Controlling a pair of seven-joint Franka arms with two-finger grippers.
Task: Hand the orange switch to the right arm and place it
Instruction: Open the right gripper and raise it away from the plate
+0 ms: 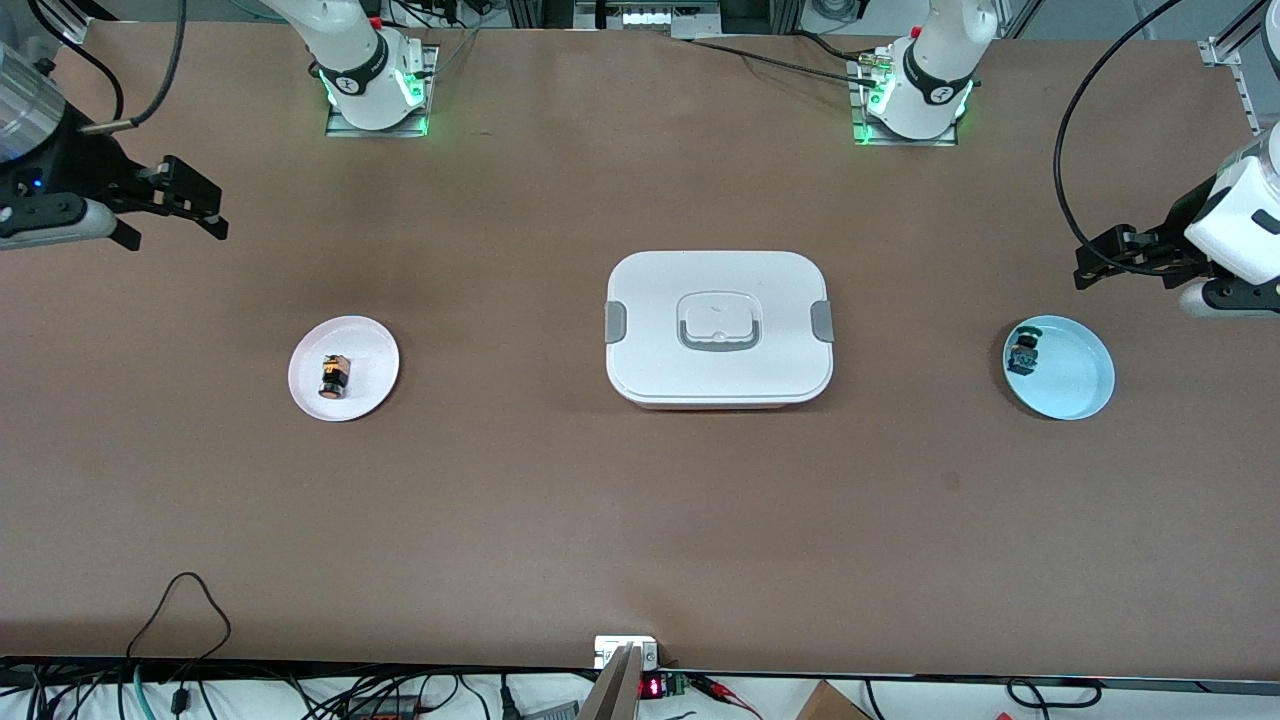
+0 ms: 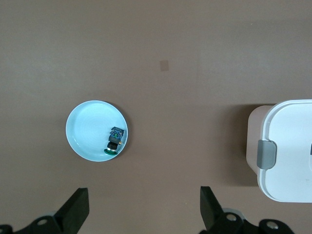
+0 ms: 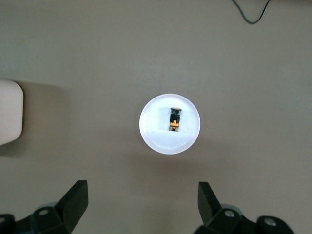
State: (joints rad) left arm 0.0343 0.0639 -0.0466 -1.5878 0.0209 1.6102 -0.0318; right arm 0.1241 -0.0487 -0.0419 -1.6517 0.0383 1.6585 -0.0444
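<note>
The orange switch [image 1: 334, 376] lies on its side on a small white plate [image 1: 371, 352] toward the right arm's end of the table. It also shows in the right wrist view [image 3: 174, 119] on the plate [image 3: 155, 132]. My right gripper [image 1: 175, 224] is open and empty, up over bare table by the right arm's table edge, apart from the plate; its own view [image 3: 141, 202] shows the jaws wide apart. My left gripper [image 1: 1090, 262] is open and empty over bare table at the left arm's end; in its own view [image 2: 145, 204] the jaws stand wide apart.
A green-capped switch [image 1: 1024, 350] lies at the rim of a light blue plate [image 1: 1078, 378], seen also in the left wrist view [image 2: 114, 140]. A white lidded box [image 1: 718, 325] with grey clasps stands mid-table. Cables lie along the table's near edge.
</note>
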